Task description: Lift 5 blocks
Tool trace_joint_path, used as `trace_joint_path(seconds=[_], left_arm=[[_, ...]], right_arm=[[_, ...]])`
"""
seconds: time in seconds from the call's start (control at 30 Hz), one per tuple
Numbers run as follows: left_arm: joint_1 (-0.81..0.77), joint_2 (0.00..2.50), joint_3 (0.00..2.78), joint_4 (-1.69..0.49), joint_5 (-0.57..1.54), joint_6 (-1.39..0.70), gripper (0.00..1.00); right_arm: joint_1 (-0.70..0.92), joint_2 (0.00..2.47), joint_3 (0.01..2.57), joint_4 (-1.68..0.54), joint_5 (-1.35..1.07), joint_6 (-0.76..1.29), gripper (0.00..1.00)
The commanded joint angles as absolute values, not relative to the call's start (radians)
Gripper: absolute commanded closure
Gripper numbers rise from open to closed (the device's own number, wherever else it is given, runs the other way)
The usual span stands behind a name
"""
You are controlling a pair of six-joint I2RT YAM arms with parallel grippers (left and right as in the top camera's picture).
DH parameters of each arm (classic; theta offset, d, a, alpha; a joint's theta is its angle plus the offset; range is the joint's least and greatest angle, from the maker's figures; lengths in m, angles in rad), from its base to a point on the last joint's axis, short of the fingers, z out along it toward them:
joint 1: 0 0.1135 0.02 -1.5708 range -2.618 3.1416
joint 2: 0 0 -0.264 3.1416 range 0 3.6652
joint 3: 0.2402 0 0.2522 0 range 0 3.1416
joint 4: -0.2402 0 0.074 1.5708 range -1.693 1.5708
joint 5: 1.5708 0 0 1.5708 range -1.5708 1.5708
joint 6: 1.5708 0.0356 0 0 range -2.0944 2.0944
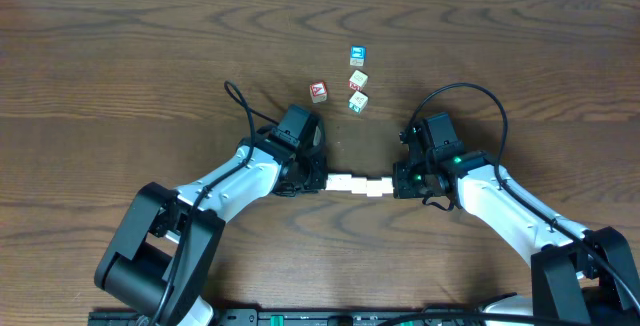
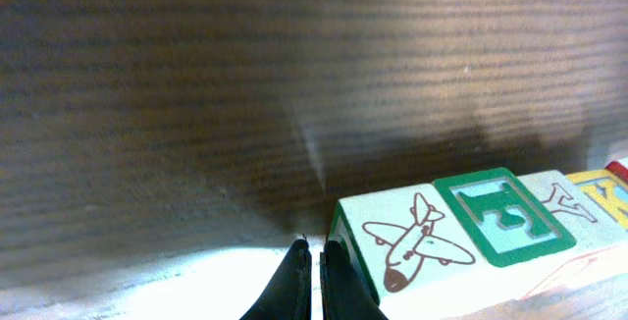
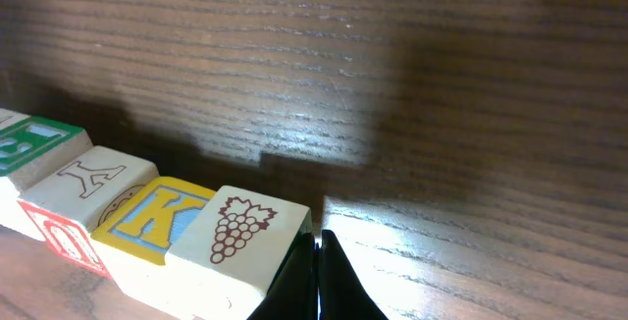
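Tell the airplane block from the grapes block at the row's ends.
The airplane block sits by the left gripper, the grapes block by the right gripper. The airplane block neighbours a green E block, the grapes block a yellow K block. Both have pale faces with brown drawings.

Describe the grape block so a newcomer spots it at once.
Midway across the wooden table, a row of blocks runs between the left gripper and right gripper. The grape block is the end one against the right gripper: a brown grape cluster on cream, beside the yellow K block.
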State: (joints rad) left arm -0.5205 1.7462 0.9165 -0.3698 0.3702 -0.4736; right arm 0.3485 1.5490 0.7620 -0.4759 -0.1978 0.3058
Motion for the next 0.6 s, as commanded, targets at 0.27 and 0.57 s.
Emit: trace_joint_path(seconds=[0.27,0.57], left_arm=[[-0.536,1.749,0.914,-0.478,0.228,-0.438,0.92],[-0.533,1.749,0.914,-0.500,0.091,-0.439,0.93]], right_arm=[[0.368,1.531,0.784,-0.484,-0.151,0.321,0.90],[0.364,1.531,0.785,-0.529,-0.012,0.356,0.99]])
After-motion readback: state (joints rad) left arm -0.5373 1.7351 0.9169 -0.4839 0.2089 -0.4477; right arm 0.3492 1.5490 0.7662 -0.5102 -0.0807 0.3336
